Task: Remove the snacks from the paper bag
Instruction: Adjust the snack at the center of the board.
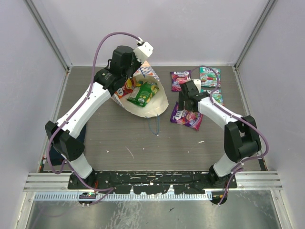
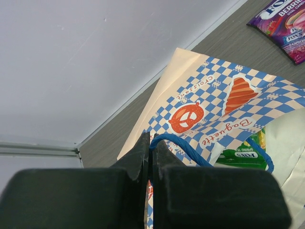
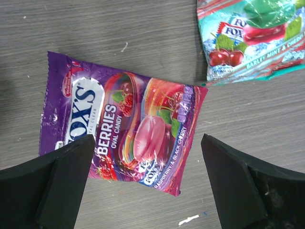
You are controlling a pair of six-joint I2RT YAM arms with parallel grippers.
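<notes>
The grey wood-grain table (image 1: 143, 152) sat inside pale walls (image 1: 190, 28). From above I saw the paper bag (image 1: 159, 107) just left of centre, tilted with its mouth open and a green packet (image 1: 143, 94) inside, and more snacks (image 1: 180, 80) spread on the table to its right. The left wrist camera showed me the left jaws pressed together on the bag's rim by its blue cord handle (image 2: 190, 148). The right wrist camera showed the right jaws wide apart, hovering over a purple packet (image 3: 128, 119), a teal packet (image 3: 252, 38) just beyond it
</notes>
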